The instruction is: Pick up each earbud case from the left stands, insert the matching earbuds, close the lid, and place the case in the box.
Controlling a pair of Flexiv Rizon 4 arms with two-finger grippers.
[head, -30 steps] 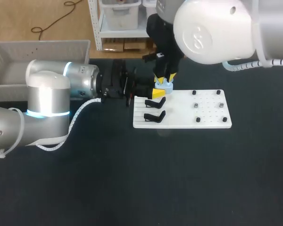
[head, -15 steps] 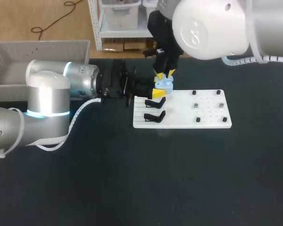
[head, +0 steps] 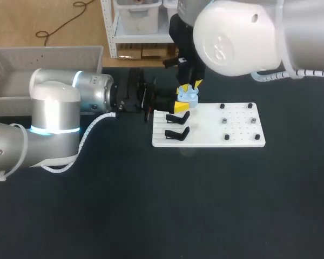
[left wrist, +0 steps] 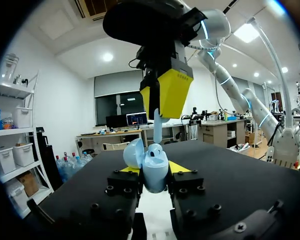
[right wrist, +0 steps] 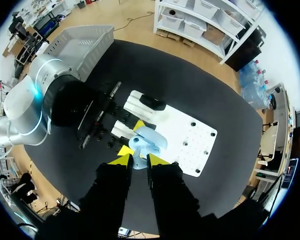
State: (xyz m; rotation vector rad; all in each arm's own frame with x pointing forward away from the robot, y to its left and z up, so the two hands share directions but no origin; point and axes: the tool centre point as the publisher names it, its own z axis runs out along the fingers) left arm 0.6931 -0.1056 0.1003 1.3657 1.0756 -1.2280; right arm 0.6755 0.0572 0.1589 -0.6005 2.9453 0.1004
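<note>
The light blue case (left wrist: 155,172) is sitting with its lid open between the yellow tips of my left gripper (left wrist: 155,169), which is clamping it from both sides at the far corner of the white board (head: 237,132). I believe I am holding it there so it does not wobble. My right gripper (right wrist: 138,161) is hanging directly above, pinching a pale earbud (left wrist: 157,126) and pointing it down into the case. The black stands (head: 178,117) are just beside the case, and the grey box (head: 21,54) is well apart.

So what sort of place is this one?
Probably a robotics lab bench: a dark table, a white fixture board, and the left gripper holding an earbud case under the right gripper's earbud.
</note>
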